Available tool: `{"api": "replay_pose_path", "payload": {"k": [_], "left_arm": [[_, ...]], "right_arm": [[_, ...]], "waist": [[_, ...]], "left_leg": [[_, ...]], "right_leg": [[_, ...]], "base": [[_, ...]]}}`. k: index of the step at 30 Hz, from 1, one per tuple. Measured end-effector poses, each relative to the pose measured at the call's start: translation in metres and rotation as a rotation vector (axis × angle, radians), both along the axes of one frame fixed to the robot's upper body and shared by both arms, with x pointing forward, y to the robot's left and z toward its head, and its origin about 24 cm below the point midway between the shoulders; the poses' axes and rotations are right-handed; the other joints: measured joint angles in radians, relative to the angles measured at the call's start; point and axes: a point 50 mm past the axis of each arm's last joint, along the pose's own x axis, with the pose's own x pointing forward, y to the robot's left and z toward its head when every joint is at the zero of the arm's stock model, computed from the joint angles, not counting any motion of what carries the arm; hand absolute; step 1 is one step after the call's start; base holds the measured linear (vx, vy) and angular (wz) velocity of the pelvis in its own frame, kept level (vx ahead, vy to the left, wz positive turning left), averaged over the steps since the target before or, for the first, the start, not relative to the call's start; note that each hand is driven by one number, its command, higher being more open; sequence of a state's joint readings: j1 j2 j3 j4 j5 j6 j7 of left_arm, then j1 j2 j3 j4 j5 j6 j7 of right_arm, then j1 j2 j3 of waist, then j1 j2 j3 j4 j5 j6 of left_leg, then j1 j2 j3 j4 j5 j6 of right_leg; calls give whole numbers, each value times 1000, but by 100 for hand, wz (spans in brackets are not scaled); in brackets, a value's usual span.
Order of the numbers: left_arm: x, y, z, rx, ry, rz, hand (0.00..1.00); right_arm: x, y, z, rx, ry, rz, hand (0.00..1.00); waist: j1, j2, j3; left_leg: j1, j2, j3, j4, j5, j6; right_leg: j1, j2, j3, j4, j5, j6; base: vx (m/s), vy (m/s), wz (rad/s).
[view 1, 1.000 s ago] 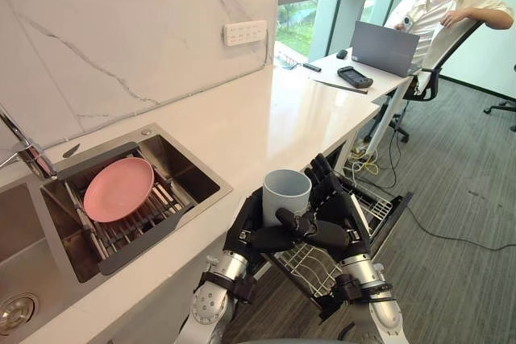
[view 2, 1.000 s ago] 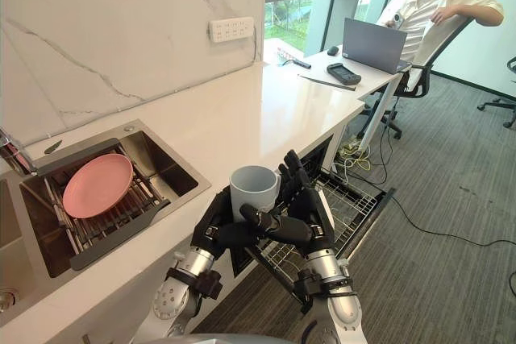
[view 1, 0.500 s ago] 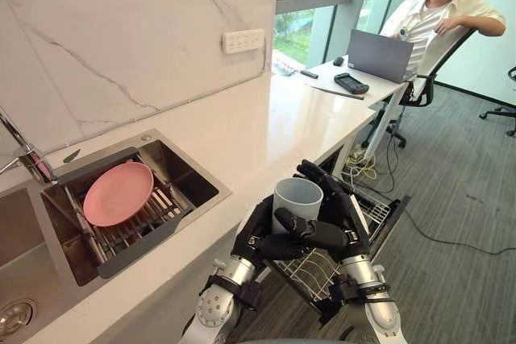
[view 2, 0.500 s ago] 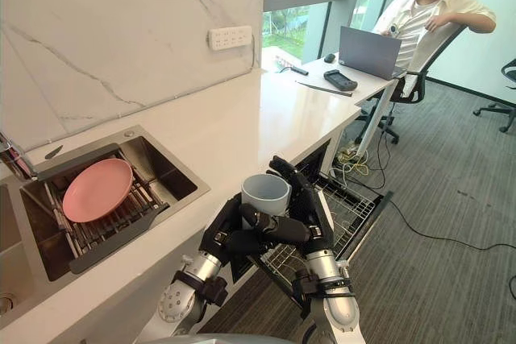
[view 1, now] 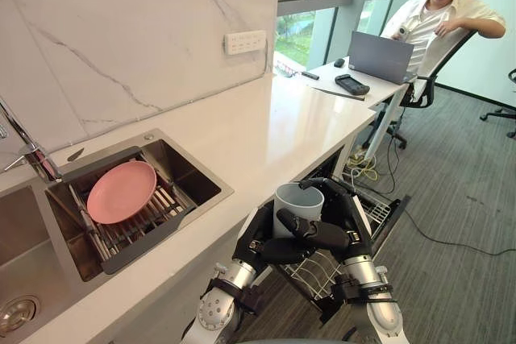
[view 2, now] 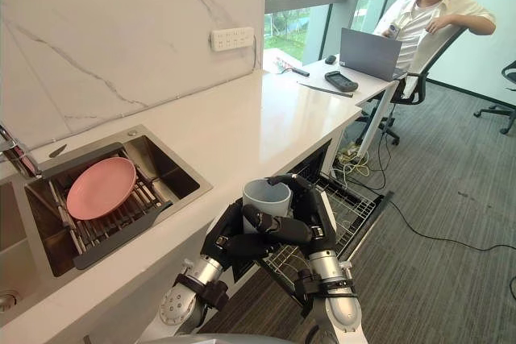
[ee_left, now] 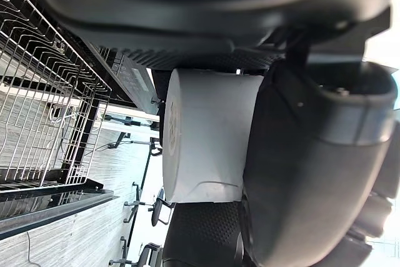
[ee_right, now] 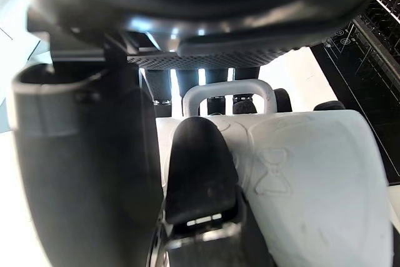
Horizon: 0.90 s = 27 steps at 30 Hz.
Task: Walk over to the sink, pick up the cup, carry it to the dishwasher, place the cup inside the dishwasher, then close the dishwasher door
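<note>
1. Between left robot hand (view 1: 256, 241) and right robot hand (view 1: 345, 217), just off the counter (view 1: 266, 126) edge: grey cup (view 1: 295, 204), upright, mouth up.
2. Both robot hands clasp its sides, fingers curled round it.
3. Directly beneath them: dishwasher rack (view 1: 310, 270), pulled out.
4. Well beyond left robot hand: pink plate (view 1: 121, 191).

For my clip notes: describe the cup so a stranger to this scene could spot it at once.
Follow the white counter's front edge to the open dishwasher. Above its wire rack, the left hand and right hand clasp the cup. It is pale grey, upright and open-topped, unlike the flat pink plate in the sink.
</note>
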State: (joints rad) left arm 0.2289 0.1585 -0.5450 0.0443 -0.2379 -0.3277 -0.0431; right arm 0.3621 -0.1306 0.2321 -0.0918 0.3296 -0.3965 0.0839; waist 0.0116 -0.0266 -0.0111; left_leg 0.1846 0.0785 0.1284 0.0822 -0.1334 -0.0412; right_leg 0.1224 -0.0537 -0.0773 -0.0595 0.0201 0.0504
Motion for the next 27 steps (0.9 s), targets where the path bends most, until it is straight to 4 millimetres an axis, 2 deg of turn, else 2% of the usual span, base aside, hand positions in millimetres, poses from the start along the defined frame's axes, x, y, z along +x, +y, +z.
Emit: {"api": "replay_pose_path", "payload": {"k": [13, 18, 27], "left_arm": [[2, 6, 0, 25, -17, 22, 100], [5, 9, 2, 48, -35, 40, 100], [9, 16, 4, 87, -64, 78, 100]], "right_arm": [[1, -1, 1, -15, -8, -9, 0], [2, 1, 2, -38, -18, -18, 0], [4, 8, 6, -124, -55, -33, 0]], "waist": [[1, -15, 17], [1, -13, 44], [0, -11, 58]], "left_leg": [[2, 0, 0, -4, 0, 0], [2, 0, 3, -4, -1, 0], [4, 1, 9, -4, -1, 0]], "right_leg": [[9, 1, 2, -18, 14, 6], [4, 1, 4, -6, 11, 5], [-26, 0, 13, 52, -21, 7]], "base": [[0, 0, 0], [-1, 0, -1], [1, 0, -1]]}}
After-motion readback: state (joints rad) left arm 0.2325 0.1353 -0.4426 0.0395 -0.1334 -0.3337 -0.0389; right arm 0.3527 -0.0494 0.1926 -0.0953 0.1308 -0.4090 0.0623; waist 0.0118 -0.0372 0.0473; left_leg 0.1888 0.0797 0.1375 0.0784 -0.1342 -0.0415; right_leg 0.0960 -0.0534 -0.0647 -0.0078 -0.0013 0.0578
